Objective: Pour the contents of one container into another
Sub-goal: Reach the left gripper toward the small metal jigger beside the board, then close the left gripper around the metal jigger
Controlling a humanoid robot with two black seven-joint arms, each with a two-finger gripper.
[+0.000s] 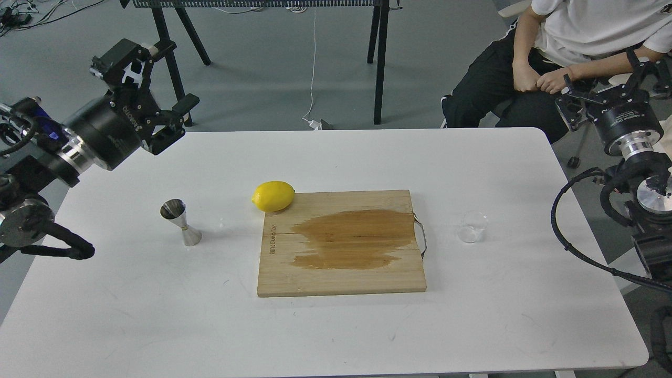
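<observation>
Standing apart on the worktop (336,325), the cup (472,227) near its right edge and the jigger (181,222) toward the left each sat nearest one spread, empty tool, left (157,86) and right (604,79), probably for two-armed pouring.

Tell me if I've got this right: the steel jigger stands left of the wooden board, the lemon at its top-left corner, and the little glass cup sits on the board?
Not quite. The head view shows the glass cup on the white table, right of the board, not on it. The jigger and lemon are as described.
</observation>
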